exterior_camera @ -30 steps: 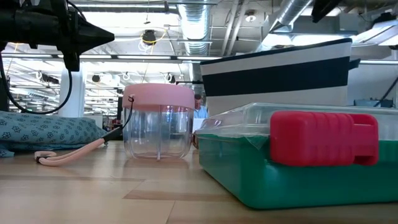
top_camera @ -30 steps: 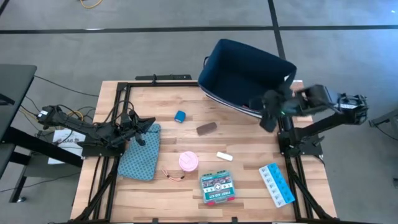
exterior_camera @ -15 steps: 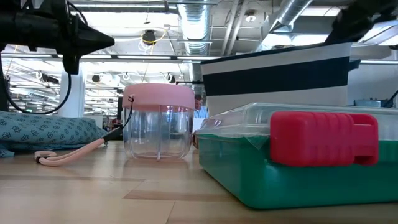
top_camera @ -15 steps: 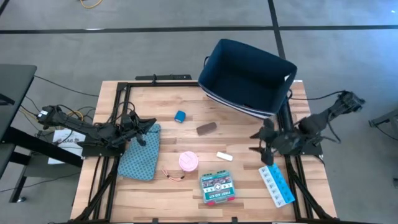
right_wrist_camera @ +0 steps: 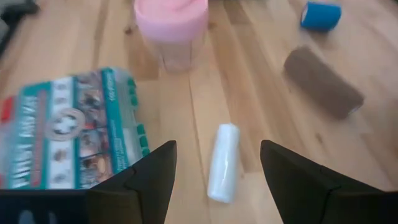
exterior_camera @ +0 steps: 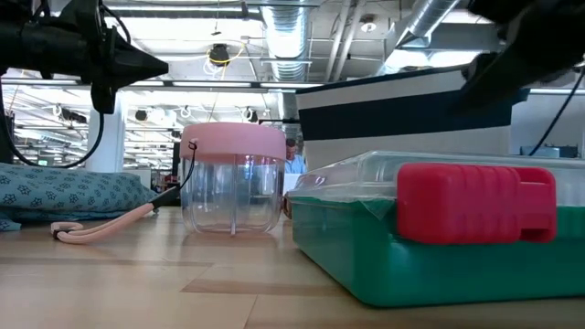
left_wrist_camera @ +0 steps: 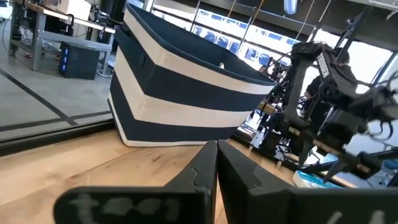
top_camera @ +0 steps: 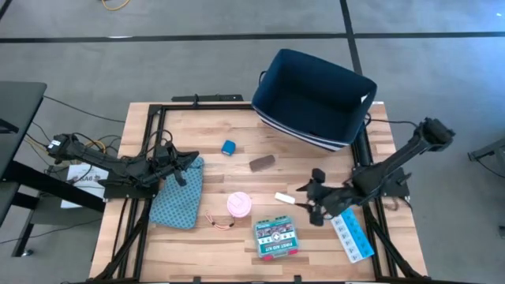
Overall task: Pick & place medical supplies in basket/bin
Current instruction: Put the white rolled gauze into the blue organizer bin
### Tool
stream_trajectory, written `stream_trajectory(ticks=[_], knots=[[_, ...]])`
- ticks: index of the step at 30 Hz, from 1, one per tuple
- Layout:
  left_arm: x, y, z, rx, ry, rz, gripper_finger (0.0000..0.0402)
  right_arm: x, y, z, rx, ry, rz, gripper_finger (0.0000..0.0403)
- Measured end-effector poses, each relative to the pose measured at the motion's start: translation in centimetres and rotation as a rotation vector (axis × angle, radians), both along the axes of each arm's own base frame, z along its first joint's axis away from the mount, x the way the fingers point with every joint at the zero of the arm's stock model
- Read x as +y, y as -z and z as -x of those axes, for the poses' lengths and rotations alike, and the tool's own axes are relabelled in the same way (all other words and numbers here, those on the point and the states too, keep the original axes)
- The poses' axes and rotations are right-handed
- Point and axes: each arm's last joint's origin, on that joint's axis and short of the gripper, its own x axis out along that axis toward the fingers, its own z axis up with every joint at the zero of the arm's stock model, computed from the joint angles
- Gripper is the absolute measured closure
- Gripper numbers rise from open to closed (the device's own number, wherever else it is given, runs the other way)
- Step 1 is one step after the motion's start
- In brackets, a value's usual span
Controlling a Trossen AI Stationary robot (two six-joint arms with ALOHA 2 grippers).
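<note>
Since a second ago, the right gripper has swung from beside the navy bin down toward the middle of the bench; the left gripper, fingers closed and empty, rests unchanged over the teal pouch at the left. Right of the pink-lidded cup, the white tube lies flat on bare wood, just ahead of the right gripper's wide-open fingers. It looks light, small and smooth, likely to roll, so pinching across its middle seems safest.
</note>
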Motion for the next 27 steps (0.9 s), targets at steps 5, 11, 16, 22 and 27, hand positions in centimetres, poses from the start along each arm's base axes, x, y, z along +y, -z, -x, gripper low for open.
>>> stream_trajectory(ticks=[5,11,16,22,27], knots=[[0.0,0.0,0.0,0.033,-0.004,-0.068,0.0401,-0.3,2.5,-1.4,0.090,0.044,0.006,0.0158],[0.0,0.0,0.0,0.059,-0.002,-0.123,0.0388,-0.8,4.4,-2.9,0.135,0.061,-0.019,0.0152],[0.0,-0.1,0.0,0.085,-0.011,-0.194,0.0347,-0.7,5.8,-3.9,0.145,0.059,-0.041,0.0152],[0.0,-0.8,0.1,0.039,-0.024,-0.230,0.0295,-1.4,7.8,-4.6,0.198,0.104,-0.009,0.0152],[0.1,-1.3,0.2,0.015,-0.044,-0.269,0.0281,-2.1,9.3,-5.3,0.220,0.147,-0.020,0.0158]])
